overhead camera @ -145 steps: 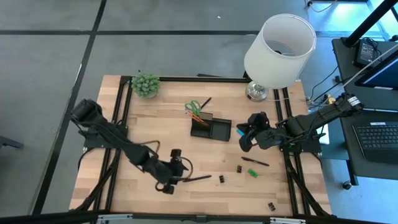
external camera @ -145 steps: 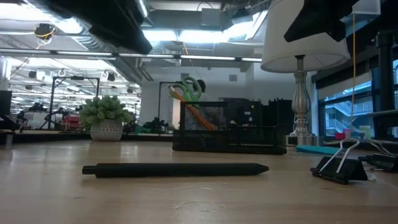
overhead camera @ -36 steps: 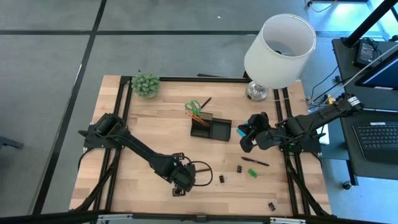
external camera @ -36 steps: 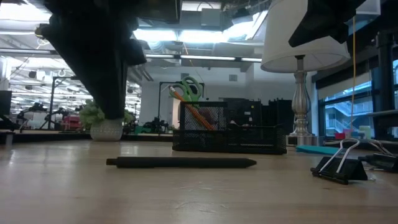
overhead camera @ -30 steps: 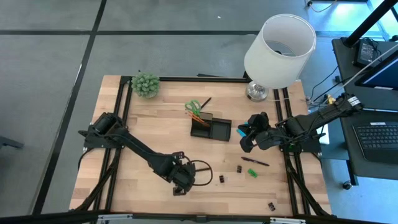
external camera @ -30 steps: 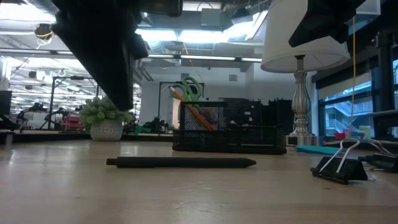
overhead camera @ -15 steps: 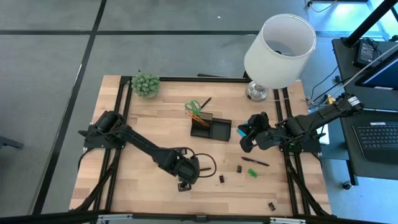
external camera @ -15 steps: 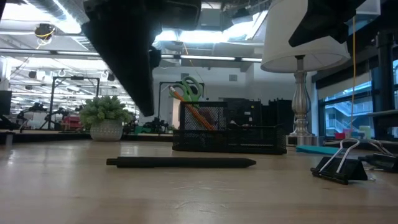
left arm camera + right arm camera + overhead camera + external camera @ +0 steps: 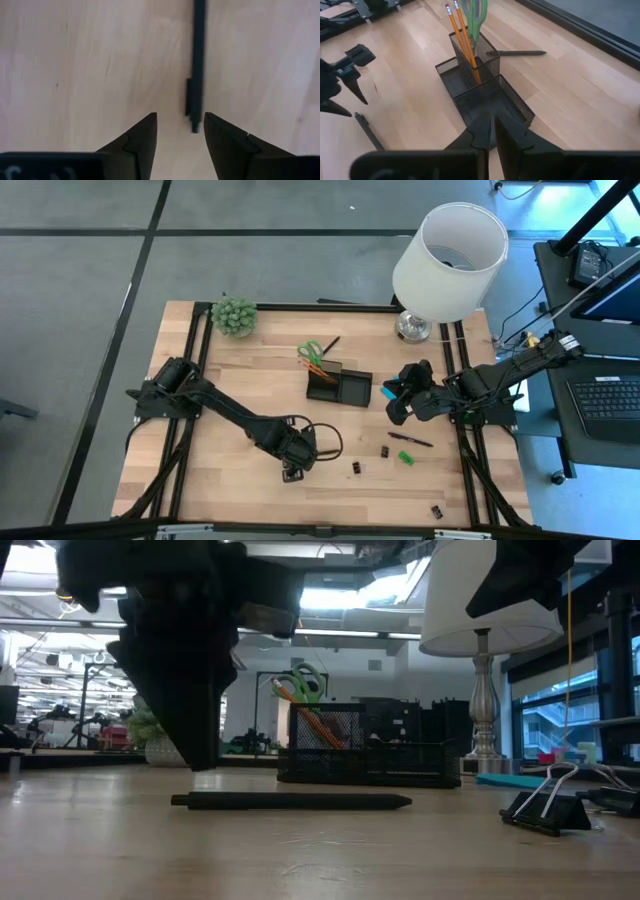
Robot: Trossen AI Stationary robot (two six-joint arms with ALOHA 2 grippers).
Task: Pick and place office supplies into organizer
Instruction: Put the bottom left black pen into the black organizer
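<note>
While flat, pen [image 9: 290,801] left-right lengthwise

Matt black pen [image 9: 198,60] — pale wood table [image 9: 75,65].

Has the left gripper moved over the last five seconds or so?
Yes. In the high view the left gripper has shifted right along the table's front, toward the black binder clip, and now hangs open over the end of the black pen.
</note>
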